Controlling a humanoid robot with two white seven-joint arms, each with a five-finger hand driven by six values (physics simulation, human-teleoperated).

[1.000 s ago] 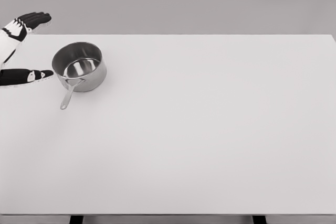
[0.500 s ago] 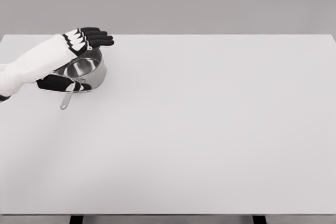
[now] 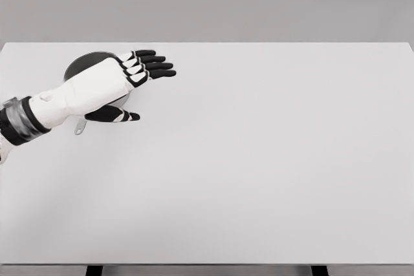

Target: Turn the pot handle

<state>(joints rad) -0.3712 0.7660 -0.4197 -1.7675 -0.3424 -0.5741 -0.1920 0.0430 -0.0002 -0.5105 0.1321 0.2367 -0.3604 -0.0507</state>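
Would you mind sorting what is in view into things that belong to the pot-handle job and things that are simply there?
Belongs to the job:
- pot, mostly hidden under the hand
- pot handle, only its tip showing
- left hand, open, fingers extended above the pot

Simply there:
- table

Left robot hand [image 3: 107,88] flat, fingers [image 3: 152,67] outstretched, over the mostly hidden pot [image 3: 87,64] on the white table [image 3: 259,159].

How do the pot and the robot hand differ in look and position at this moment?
The pot is shiny grey metal; the left robot hand is white with black fingers. The pot stands on the table, mostly hidden; the robot hand is above it, open, fully visible. Both are at the table's far left.
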